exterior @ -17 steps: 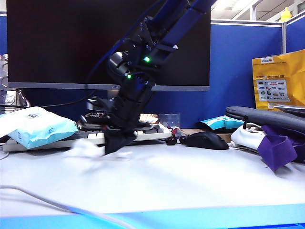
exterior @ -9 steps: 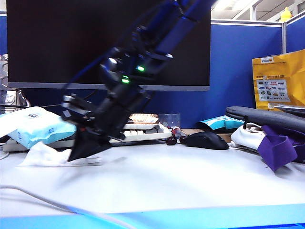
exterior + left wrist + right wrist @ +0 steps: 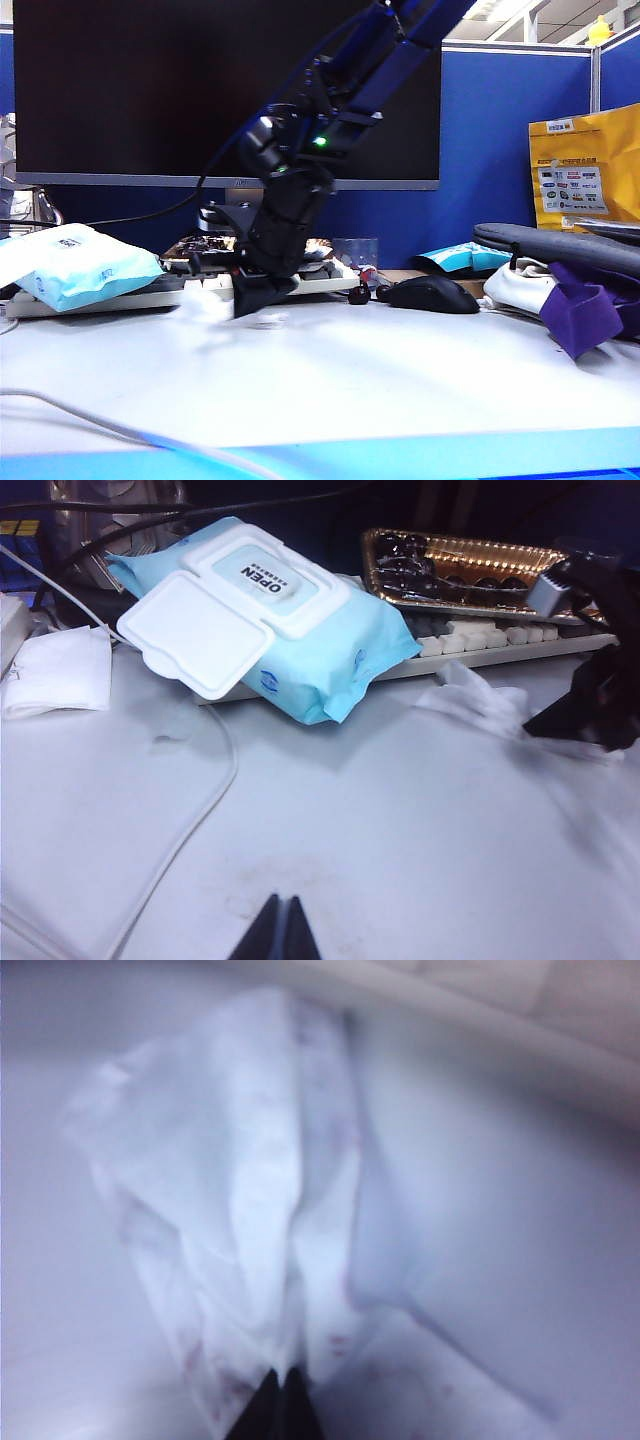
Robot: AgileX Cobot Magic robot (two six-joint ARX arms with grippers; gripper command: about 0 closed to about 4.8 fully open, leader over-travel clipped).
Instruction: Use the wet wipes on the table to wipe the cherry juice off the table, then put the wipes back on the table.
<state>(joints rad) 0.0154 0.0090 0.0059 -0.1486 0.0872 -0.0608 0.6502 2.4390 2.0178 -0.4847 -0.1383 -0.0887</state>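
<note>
My right gripper [image 3: 252, 303] reaches across to the left of the table's [image 3: 400, 380] middle, tips down on the surface. It is shut on the wet wipes [image 3: 240, 1210], a crumpled white sheet with faint pink specks that trails to its left [image 3: 210, 304]. The left wrist view shows the same sheet [image 3: 470, 695] beside the dark right gripper [image 3: 590, 705]. My left gripper [image 3: 283, 905] hangs shut and empty above bare table. A faint smudge [image 3: 163, 742] lies near the cable; I cannot tell if it is the cherry juice.
A light-blue wipes packet [image 3: 80, 265] leans on the keyboard [image 3: 320, 280] at the left. Dark cherries [image 3: 360, 295] and a black mouse [image 3: 433, 294] sit right of the gripper. A grey bag [image 3: 560, 245] with purple cloth [image 3: 585, 305] fills the right. A white cable [image 3: 100, 425] crosses the front left.
The right gripper swept the wipe out to the left half a second ago and has now come back right, more upright. The left gripper has not moved.
</note>
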